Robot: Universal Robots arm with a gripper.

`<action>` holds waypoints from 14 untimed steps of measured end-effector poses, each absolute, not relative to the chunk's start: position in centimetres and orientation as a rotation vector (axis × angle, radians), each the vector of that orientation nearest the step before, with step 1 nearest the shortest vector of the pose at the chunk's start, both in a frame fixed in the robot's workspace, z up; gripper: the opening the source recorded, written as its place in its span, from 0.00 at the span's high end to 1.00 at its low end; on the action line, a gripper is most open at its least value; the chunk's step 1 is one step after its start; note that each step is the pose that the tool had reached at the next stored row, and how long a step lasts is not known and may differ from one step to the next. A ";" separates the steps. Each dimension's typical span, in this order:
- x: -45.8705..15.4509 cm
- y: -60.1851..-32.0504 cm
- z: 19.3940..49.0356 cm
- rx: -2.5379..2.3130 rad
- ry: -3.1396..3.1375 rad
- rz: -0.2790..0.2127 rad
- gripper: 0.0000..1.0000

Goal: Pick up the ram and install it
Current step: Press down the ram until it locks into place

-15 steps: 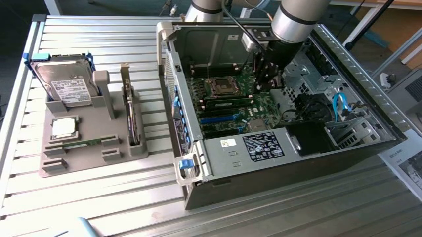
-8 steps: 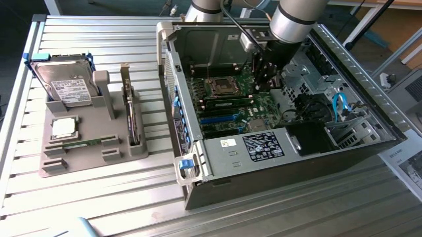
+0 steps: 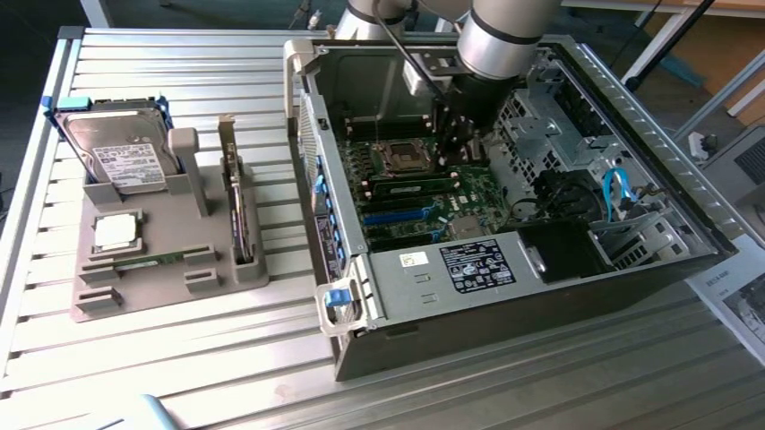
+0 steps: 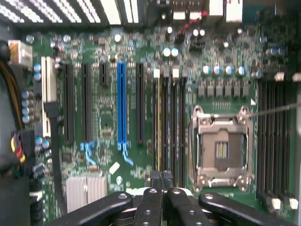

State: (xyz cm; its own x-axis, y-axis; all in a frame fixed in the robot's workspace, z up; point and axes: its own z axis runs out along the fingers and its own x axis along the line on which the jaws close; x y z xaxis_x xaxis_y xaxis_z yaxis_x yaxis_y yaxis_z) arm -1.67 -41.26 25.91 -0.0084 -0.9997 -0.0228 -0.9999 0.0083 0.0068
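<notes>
Hand (image 4: 161,181) closed, fingers together, down inside the open computer case (image 3: 669,260) over the motherboard (image 4: 108,117), at the memory slots (image 4: 169,127) beside the empty processor socket (image 4: 221,148). Ram (image 4: 157,127) seated edge-on in one of those slots, directly ahead of the fingertips. Grey parts holder (image 3: 179,260) with a hard drive (image 3: 114,152) near the counter's (image 3: 156,358) left edge.

Green motherboard (image 4: 141,94) – blue slot (image 4: 122,101) – black gripper (image 4: 161,181)
</notes>
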 end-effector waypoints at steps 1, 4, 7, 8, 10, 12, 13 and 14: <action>-2.0 -41.3 25.9 -2.204 2.222 0.032 0.90; -2.9 -41.3 25.9 -2.203 2.222 0.031 0.90; -3.7 -41.3 25.9 -2.203 2.221 0.031 0.90; -4.1 -41.3 25.9 -2.203 2.221 0.030 0.90; -4.9 -41.3 25.9 -2.203 2.221 0.030 0.90; -5.6 -41.3 25.9 -2.203 2.221 0.029 0.90; -6.3 -41.3 25.9 -2.202 2.221 0.029 0.90; -6.7 -41.3 25.9 -2.202 2.220 0.028 0.90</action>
State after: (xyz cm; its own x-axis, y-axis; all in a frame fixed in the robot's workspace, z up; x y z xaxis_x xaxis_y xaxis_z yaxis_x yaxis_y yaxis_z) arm -6.67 -41.27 25.89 -0.0083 -0.9997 -0.0228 -1.0000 0.0082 0.0030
